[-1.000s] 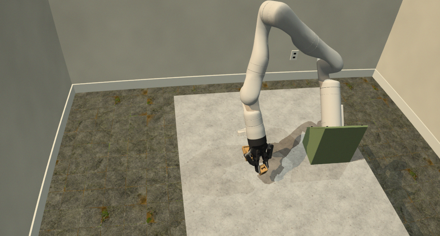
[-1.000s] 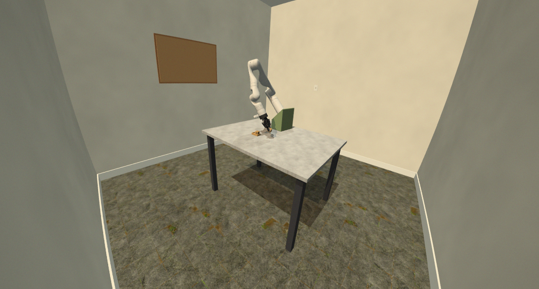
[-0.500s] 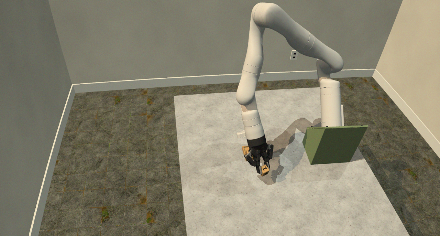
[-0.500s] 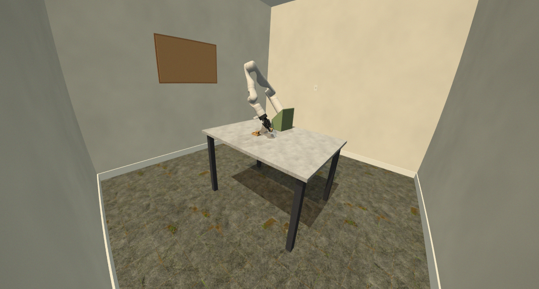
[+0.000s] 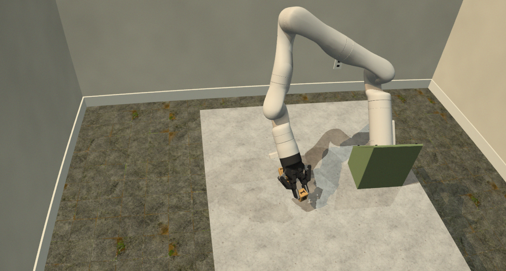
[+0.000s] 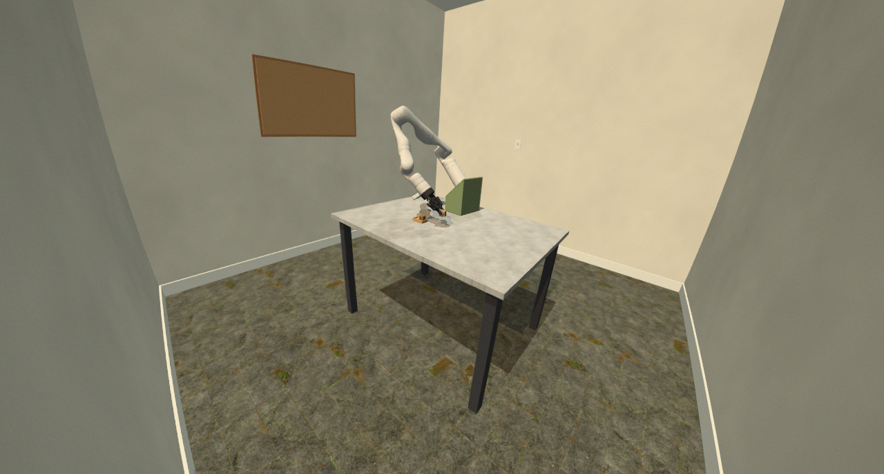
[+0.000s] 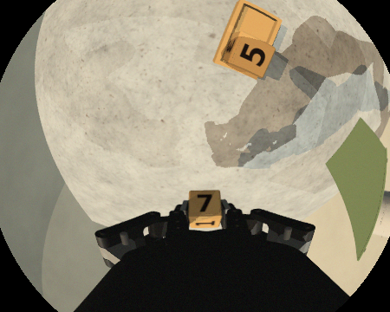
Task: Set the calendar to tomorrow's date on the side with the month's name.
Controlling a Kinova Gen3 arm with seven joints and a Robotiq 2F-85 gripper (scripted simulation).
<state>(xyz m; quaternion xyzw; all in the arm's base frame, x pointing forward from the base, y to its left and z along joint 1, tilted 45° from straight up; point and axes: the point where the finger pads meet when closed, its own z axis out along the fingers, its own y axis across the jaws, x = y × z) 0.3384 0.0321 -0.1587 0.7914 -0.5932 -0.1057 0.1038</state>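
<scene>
top view: your gripper is clenched on a small orange cube, held above the worktop just beside the tray, which the wrist mostly hides.

exterior view: the tray sits by the green block; details are too small to tell.

wrist view: the held cube shows a 7, the cube in the tray a 5. judge it light, rigid and smooth-faced; keep hold on opposite flat faces.

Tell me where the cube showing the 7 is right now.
Wrist view, bottom centre: the 7 cube sits clamped in the gripper, off the tray where the 5 cube remains.
</scene>
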